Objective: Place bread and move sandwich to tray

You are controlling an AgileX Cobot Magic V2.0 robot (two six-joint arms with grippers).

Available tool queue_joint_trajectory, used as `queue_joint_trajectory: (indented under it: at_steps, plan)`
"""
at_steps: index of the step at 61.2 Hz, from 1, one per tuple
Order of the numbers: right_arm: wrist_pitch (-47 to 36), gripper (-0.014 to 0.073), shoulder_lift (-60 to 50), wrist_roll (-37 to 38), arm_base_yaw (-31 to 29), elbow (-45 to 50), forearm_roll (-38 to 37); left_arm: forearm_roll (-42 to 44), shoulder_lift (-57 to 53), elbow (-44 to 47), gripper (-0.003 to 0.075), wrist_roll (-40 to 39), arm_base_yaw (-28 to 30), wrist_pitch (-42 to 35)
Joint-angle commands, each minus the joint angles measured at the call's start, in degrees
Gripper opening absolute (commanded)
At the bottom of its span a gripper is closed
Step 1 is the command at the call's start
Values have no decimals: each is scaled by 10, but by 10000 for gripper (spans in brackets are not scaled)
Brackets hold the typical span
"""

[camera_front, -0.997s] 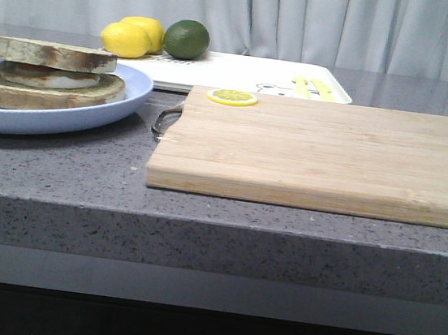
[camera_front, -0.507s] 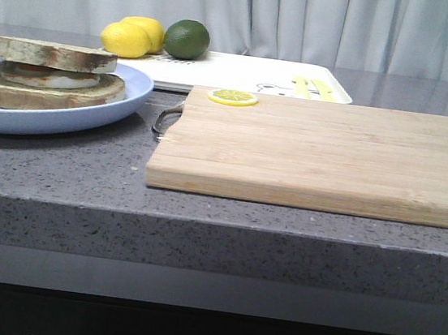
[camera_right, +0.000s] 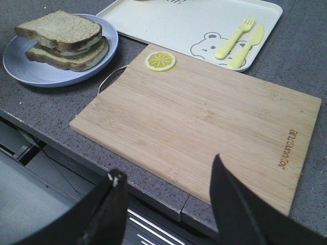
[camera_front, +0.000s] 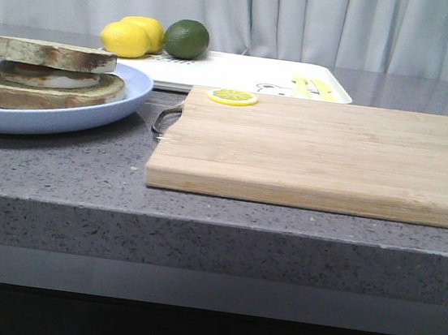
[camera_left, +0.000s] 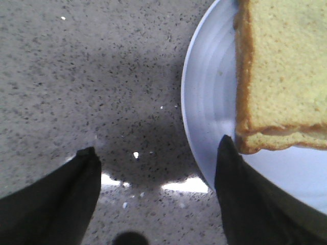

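The bread (camera_front: 46,53) on top is hiding the egg; the blue plate (camera_left: 207,102) by the left pincer (camera_left: 156,158) is getting cut off.

A wooden cutting board (camera_front: 324,151) lies flat on the grey speckled table (camera_front: 61,164). A yellow lemon slice (camera_front: 232,97) sits on the board's corner at 11 o'clock. Farther back, toward 10 o'clock, two lemons (camera_front: 134,36) rest touching a green avocado (camera_front: 187,39). Pale curtains (camera_front: 308,18) hang behind.

Brown-crusted bread slice (camera_front: 46,53) tops the egg sandwich (camera_front: 50,85) on its round light-blue plate (camera_front: 91,118).
Flat white rectangular tray (camera_front: 243,76) lies at the plate's two o'clock.
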Motion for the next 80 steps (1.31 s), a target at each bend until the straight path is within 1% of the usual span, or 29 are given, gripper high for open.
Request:
queue_joint_trajectory:
  at_steps: [1,5,9,17,22,35,50,63,72,80]
  plan:
    - [-44,391,2,2,-1,-13,-2,-93,22,-37,470,60,30,-5]
    - [-44,391,2,2,-1,-13,-2,-141,45,-40,470,95,48,-5]
    - [-44,391,2,2,-1,-13,-2,-177,64,-42,470,109,61,-7]
    - [-44,391,2,2,-1,-13,-2,-184,98,-42,469,110,65,-8]
    - [-44,391,2,2,-1,-13,-2,-191,113,-42,447,113,65,-9]
    - [-44,391,2,2,-1,-13,-2,-235,142,-42,338,123,65,-23]
    - [-44,391,2,2,-1,-13,-2,-243,160,-42,214,123,65,-29]
    - [-44,391,2,2,-1,-13,-2,-248,160,-42,71,123,65,-37]
    - [-44,391,2,2,-1,-13,-2,-258,157,-46,-11,123,65,-34]
    - [-44,391,2,2,-1,-13,-2,-280,156,-69,-20,123,63,-12]
